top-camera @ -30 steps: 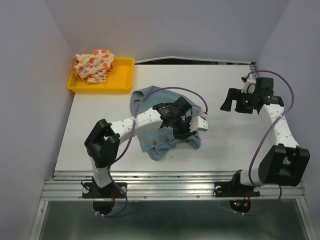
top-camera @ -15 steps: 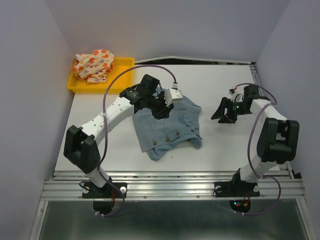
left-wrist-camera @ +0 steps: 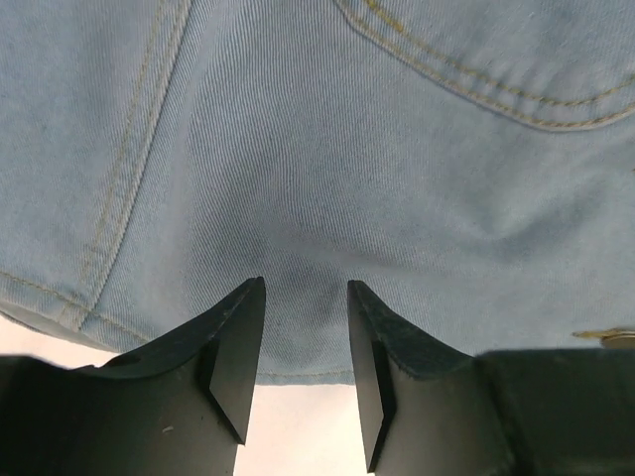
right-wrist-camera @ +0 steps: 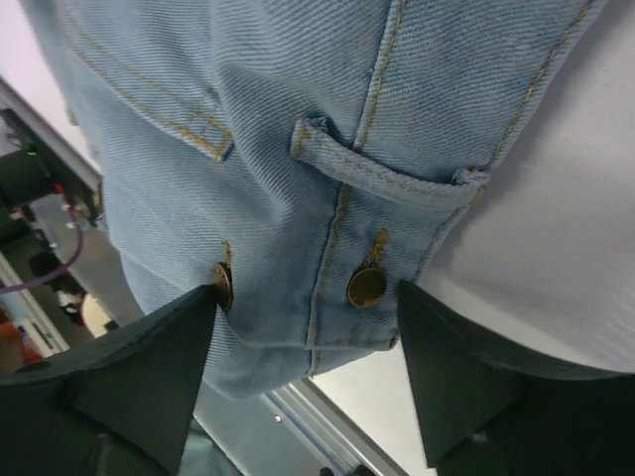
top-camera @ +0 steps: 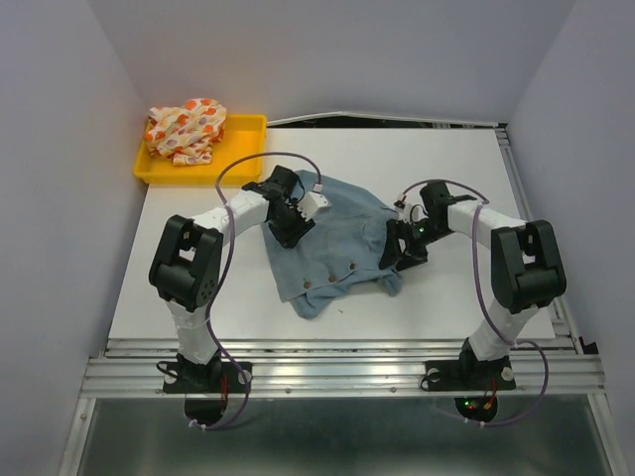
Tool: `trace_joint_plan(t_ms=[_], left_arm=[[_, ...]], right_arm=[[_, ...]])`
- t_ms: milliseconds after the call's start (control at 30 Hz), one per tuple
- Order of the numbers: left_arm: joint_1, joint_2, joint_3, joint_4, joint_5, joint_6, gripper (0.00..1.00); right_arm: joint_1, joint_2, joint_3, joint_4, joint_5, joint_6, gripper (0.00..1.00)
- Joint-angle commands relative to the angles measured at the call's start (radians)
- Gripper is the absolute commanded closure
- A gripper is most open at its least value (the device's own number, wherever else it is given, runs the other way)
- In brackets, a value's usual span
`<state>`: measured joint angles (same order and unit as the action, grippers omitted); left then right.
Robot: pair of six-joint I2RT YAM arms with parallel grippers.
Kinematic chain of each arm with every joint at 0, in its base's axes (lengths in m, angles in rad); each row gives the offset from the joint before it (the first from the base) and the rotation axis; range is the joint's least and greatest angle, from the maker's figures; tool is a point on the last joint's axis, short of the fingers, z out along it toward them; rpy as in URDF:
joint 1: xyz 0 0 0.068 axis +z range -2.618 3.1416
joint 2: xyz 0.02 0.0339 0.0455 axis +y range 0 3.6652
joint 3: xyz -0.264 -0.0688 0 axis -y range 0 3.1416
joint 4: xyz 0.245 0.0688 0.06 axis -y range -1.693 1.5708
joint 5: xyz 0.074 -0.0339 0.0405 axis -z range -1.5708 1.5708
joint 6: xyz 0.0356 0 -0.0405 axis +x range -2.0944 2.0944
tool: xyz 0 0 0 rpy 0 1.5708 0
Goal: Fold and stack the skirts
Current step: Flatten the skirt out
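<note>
The light-blue denim skirt (top-camera: pixel 332 243) lies spread in the middle of the white table (top-camera: pixel 446 178). My left gripper (top-camera: pixel 290 222) is at its left edge. In the left wrist view its fingers (left-wrist-camera: pixel 306 288) stand apart over the skirt's hem (left-wrist-camera: pixel 327 149), gripping nothing. My right gripper (top-camera: pixel 399 248) is at the skirt's right edge. Its jaws (right-wrist-camera: pixel 308 293) stand wide on either side of the waistband corner (right-wrist-camera: pixel 278 119) with its brass buttons (right-wrist-camera: pixel 366 287), not pressing it. The white spotted skirt (top-camera: pixel 186 129) lies crumpled in the tray.
The yellow tray (top-camera: pixel 243 164) sits at the table's back left corner. A metal rail (top-camera: pixel 337 362) runs along the near edge, by both arm bases. Grey walls stand close on the left and right.
My left gripper moved from the skirt's right side to its left edge, and the skirt now lies spread wider. My right arm swung in from the far right to the skirt's right edge.
</note>
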<state>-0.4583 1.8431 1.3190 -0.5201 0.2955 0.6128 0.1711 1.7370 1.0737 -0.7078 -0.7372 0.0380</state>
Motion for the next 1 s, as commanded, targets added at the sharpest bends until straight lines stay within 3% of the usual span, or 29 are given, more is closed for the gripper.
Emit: trace_joint_plan(t_ms=[0, 33, 67, 100, 133, 167, 200, 267, 433, 567, 633, 733, 833, 967], left_arm=[[-0.006, -0.004, -0.073, 0.028, -0.106, 0.037, 0.52], [-0.006, 0.001, -0.087, 0.014, -0.114, 0.059, 0.57], [-0.006, 0.005, -0.118, 0.003, -0.119, 0.070, 0.61], [-0.006, 0.002, -0.136, -0.007, -0.114, 0.080, 0.72], [-0.008, -0.002, -0.154, -0.029, -0.111, 0.088, 0.76], [-0.008, -0.011, -0.191, -0.043, -0.101, 0.111, 0.80], [-0.011, -0.030, -0.210, -0.056, -0.076, 0.123, 0.91], [-0.028, -0.060, -0.260, -0.083, -0.072, 0.149, 0.99], [-0.146, -0.139, -0.329, -0.161, -0.009, 0.220, 1.00], [-0.253, -0.211, -0.281, -0.265, 0.146, 0.258, 1.00], [-0.260, -0.225, -0.184, -0.340, 0.235, 0.283, 0.95], [-0.217, -0.246, -0.027, -0.377, 0.384, 0.251, 0.73], [-0.108, -0.225, 0.154, -0.328, 0.473, 0.136, 0.61], [0.045, -0.090, 0.378, -0.236, 0.482, -0.020, 0.59]], right_arm=[[0.079, 0.042, 0.014, -0.018, 0.085, -0.059, 0.31], [0.096, 0.053, 0.023, -0.015, 0.129, -0.064, 0.38], [0.105, 0.074, 0.049, -0.013, 0.157, -0.063, 0.56], [0.105, 0.090, 0.067, -0.013, 0.214, -0.064, 0.68], [0.105, 0.105, 0.090, -0.015, 0.263, -0.067, 0.78], [0.105, 0.133, 0.116, -0.016, 0.315, -0.073, 0.98], [0.105, 0.145, 0.173, -0.013, 0.423, -0.079, 0.99], [0.105, 0.171, 0.266, -0.001, 0.511, -0.122, 0.99], [0.105, 0.223, 0.481, 0.024, 0.680, -0.220, 0.99], [0.105, 0.196, 0.539, 0.068, 0.671, -0.352, 0.99], [0.105, 0.118, 0.478, 0.096, 0.651, -0.377, 0.91], [0.105, 0.041, 0.434, 0.119, 0.703, -0.324, 0.23], [0.071, 0.004, 0.436, 0.081, 0.670, -0.224, 0.10], [-0.019, 0.013, 0.495, -0.005, 0.541, -0.100, 0.09]])
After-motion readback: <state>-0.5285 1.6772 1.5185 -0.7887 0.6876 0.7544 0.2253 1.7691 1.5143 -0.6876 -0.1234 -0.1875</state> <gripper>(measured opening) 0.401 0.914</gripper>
